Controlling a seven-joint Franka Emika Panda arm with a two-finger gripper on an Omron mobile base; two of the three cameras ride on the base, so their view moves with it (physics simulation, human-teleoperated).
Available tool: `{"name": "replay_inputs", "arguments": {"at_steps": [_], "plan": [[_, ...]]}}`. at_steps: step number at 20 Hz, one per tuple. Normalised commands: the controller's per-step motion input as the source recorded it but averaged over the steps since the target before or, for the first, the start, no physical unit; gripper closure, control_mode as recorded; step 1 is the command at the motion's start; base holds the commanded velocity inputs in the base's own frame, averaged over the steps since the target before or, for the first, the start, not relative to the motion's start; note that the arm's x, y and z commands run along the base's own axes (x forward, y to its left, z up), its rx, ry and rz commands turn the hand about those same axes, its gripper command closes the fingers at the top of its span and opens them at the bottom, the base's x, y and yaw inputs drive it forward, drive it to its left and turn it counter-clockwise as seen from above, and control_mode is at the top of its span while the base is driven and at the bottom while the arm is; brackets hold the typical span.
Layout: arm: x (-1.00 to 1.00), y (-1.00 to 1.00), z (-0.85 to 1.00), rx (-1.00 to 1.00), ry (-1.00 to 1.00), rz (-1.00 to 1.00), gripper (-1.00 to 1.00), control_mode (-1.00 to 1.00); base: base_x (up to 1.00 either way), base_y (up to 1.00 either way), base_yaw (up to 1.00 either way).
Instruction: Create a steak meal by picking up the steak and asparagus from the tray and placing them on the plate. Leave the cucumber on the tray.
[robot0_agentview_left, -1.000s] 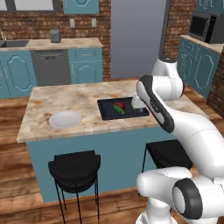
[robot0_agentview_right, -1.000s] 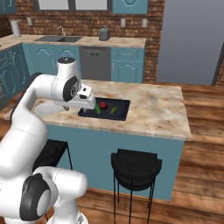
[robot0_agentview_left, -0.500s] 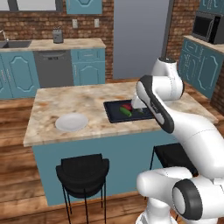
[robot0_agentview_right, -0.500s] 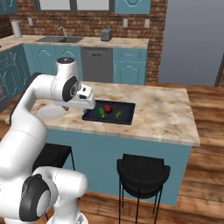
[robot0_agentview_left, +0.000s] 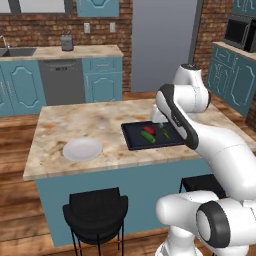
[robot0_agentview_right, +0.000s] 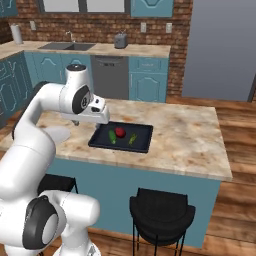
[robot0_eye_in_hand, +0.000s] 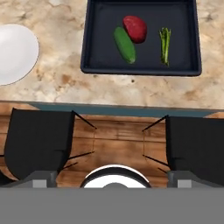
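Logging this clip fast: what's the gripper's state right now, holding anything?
Gripper: open. The steak, asparagus and cucumber all lie on the tray, so none of them is held.

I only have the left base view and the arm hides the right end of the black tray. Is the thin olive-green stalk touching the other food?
Observer: No. In the hand view the thin olive-green asparagus stalk lies apart from the rest, near one end of the flat black tray.
Operator: And the dark-red lump?
Observer: The rounded dark-red steak lies right against the thick bright-green cucumber.
Operator: Anything on the plate yet?
Observer: Nothing; the round white plate is bare, standing on the counter off the tray's other end.
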Motion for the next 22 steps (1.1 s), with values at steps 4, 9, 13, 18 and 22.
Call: {"name": "replay_inputs", "arguments": {"at_steps": [4,9,13,18,22], "plan": [[0.04,0.03,-0.03,0.00,-0.01,-0.01,-1.00,-1.00,0.00,0.06,0.00],[0.41,0.00,-0.28,0.00,0.00,-0.02,-1.00,-1.00,0.00,0.00,0.00],[0.60,0.00,-0.51,0.00,0.06,0.00,-1.00,-1.00,0.00,0.00,0.00],[0.45,-0.16,-0.32,0.00,0.05,0.00,-1.00,-1.00,0.00,0.00,0.00],[0.40,-0.38,-0.23,0.00,0.00,0.00,-1.00,-1.00,0.00,0.00,0.00]]}}
